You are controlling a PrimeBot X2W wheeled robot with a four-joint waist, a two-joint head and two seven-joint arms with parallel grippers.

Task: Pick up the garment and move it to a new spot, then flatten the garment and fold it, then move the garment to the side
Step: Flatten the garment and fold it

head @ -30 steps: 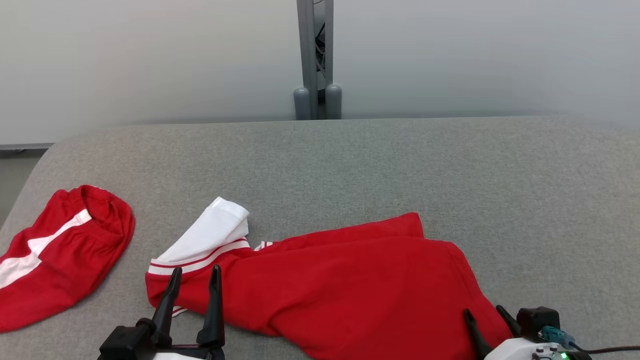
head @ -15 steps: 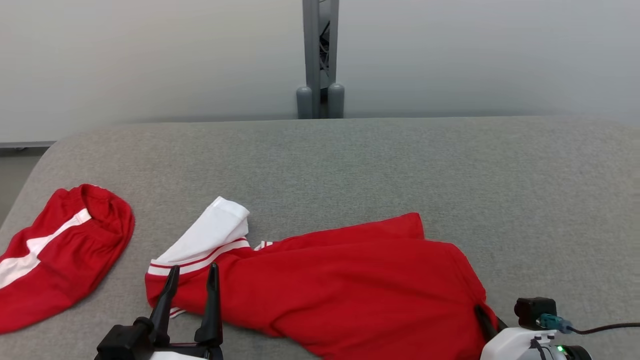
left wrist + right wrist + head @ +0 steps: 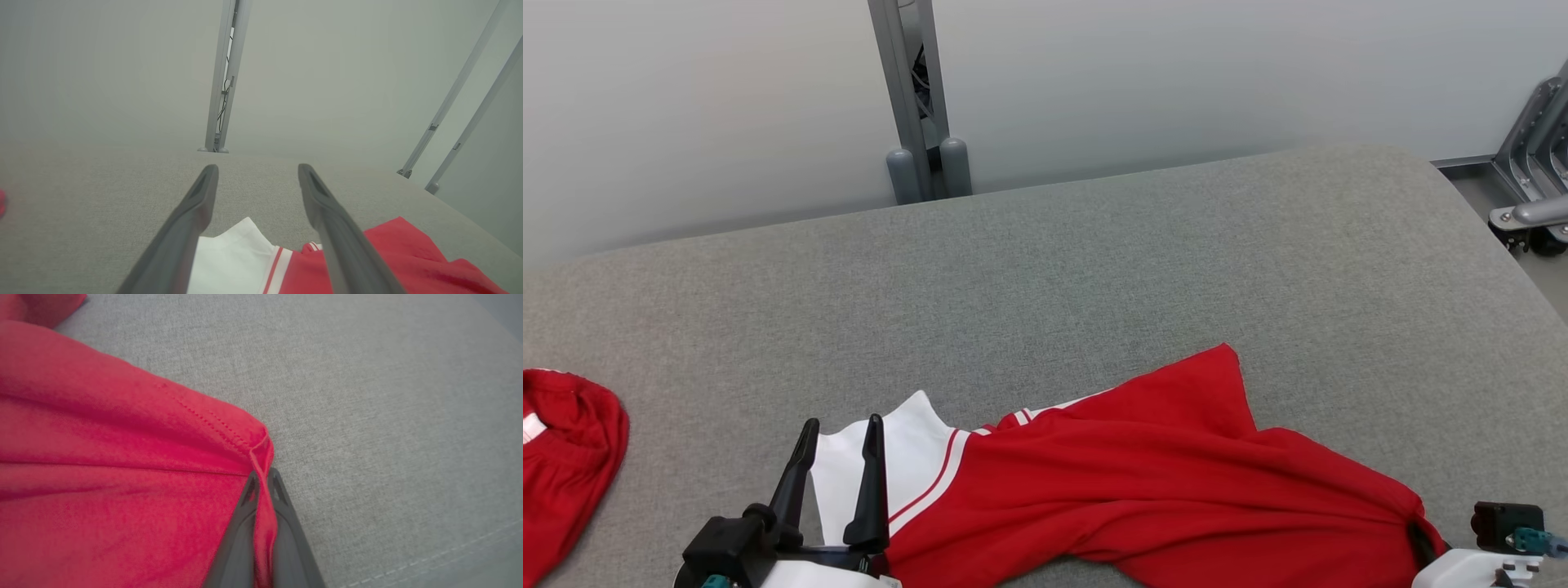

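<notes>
Head view: garment [image 3: 1143, 482] red knit, rumpled, white striped sleeve [image 3: 915, 457], on gray woven counter [image 3: 1094, 269].
Left hand [image 3: 843, 420]: fingers spread, over sleeve.
Right hand [image 3: 263, 473]: pinching stitched hem [image 3: 212, 424].

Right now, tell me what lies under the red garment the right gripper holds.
The red garment lies on the grey surface, hem pinched by the right gripper. Anything beneath its cloth is covered.

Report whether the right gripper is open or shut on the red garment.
Shut. In the right wrist view the right gripper pinches the stitched hem of the red garment between its fingers.
</notes>
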